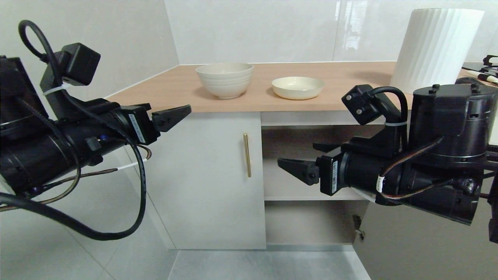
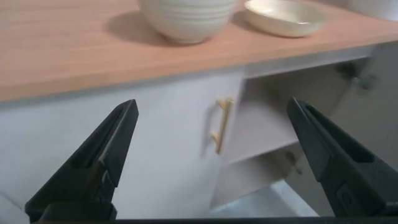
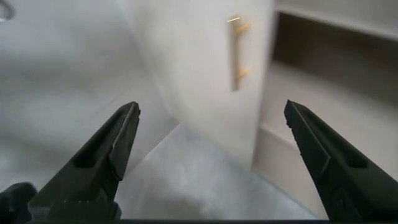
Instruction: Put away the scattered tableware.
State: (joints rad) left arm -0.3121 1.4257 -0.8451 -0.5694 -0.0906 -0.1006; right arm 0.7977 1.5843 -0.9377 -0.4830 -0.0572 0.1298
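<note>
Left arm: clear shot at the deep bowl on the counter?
Probably yes. The left gripper is open, short of the counter's front edge at about its height; bare counter surrounds the bowl, with the shallow dish apart on its right. It likely must lift over the edge first.

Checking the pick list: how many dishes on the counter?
2: a ribbed bowl on the counter, a shallow dish to its right, not touching. The closed cabinet door may hide more.

On the surface [image 1: 171, 91], a bowl [image 1: 224, 79] stands with a dish [image 1: 297, 87] at its three o'clock (apart). At the bowl's six o'clock hangs a cabinet door [image 1: 206, 186]; a shelf [image 1: 295, 191] lies below the dish.
</note>
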